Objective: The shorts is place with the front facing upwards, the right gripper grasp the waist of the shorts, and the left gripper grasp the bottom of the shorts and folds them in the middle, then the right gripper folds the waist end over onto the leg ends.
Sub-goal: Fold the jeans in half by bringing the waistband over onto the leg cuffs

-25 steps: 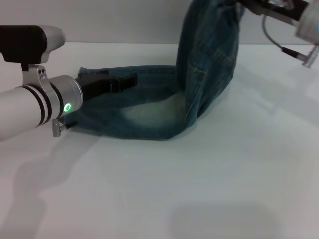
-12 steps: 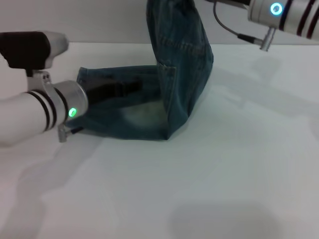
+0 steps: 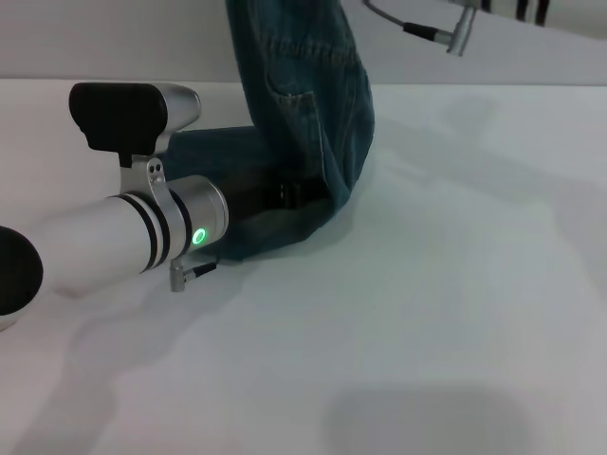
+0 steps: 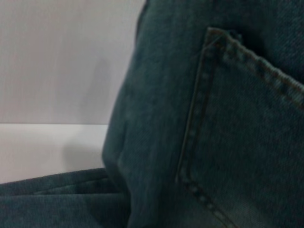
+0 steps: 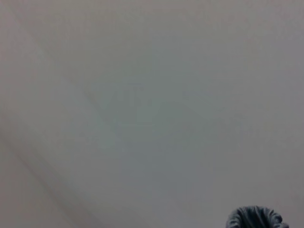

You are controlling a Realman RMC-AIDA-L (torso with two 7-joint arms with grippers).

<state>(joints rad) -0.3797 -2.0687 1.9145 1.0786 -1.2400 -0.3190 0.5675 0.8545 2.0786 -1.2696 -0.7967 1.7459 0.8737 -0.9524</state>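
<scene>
The shorts [image 3: 303, 104] lie partly on the white counter [image 3: 446, 284], their upper half lifted steeply out of view. The left gripper [image 3: 289, 194] rests on the flat part, jaws unreadable. The right gripper is out of view.

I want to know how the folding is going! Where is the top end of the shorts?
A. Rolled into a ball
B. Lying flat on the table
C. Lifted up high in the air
C: the shorts rise from the white table and run out of the top of the head view, while the left tool lies low on the flat part.
</scene>
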